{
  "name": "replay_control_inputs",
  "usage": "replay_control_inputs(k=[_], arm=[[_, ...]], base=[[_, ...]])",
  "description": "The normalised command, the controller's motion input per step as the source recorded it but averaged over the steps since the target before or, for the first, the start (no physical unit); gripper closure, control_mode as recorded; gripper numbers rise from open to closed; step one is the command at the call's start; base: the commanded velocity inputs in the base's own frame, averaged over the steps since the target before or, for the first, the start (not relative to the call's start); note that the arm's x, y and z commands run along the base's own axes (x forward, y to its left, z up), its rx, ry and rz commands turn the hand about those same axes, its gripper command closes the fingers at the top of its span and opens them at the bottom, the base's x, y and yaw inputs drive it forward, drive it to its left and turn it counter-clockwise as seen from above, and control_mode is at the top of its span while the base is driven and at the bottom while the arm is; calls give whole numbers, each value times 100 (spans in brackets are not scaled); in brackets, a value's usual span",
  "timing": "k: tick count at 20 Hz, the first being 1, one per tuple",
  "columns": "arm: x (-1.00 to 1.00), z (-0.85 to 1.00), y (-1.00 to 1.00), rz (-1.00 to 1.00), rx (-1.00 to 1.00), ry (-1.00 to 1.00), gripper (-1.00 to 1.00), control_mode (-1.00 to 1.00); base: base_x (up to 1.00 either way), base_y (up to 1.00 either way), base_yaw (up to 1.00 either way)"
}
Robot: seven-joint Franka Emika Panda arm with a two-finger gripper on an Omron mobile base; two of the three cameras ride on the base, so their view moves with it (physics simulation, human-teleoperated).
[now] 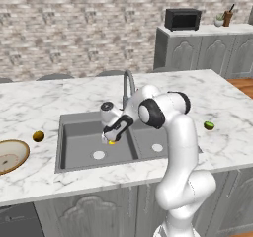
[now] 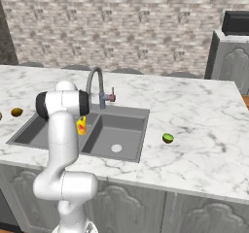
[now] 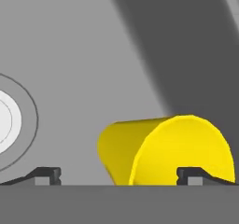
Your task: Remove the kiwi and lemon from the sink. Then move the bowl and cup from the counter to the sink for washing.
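Observation:
My gripper (image 1: 109, 138) reaches down into the left basin of the dark grey sink (image 1: 79, 137). In the hand view the gripper (image 3: 119, 176) is open, its tips wide apart. The yellow cup (image 3: 163, 148) stands upright on the basin floor between them, close to the right fingertip (image 3: 196, 174) and apart from the left one. The cup (image 2: 81, 125) shows a red mark beside the arm. The tan bowl (image 1: 10, 154) sits on the counter (image 1: 29, 102) at the far left. The brownish-yellow lemon (image 1: 38, 136) lies left of the sink, and the green kiwi (image 1: 209, 126) lies to its right.
The curved steel faucet (image 1: 128, 85) stands behind the divider, close to my forearm. A pale drain (image 3: 7, 120) lies left of the cup. A microwave (image 1: 182, 19) sits on a far grey cabinet.

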Motion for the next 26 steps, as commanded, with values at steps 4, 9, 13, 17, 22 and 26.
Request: replay_control_inputs(k=[4,9,13,17,22,26], arm=[[-2,13,0,0,0,-10,-100,-100],[-5,23,0,-1,0,-9,-100,-100],[-16,27,0,-6,1,0,-100,-100],[-16,29,0,-9,2,0,-100,-100],[-15,33,0,-10,3,0,-100,-100],[-18,34,0,-11,3,0,-100,-100]], base=[[0,0,0],[0,0,0],[0,0,0],[0,0,0],[0,0,0],[0,0,0]])
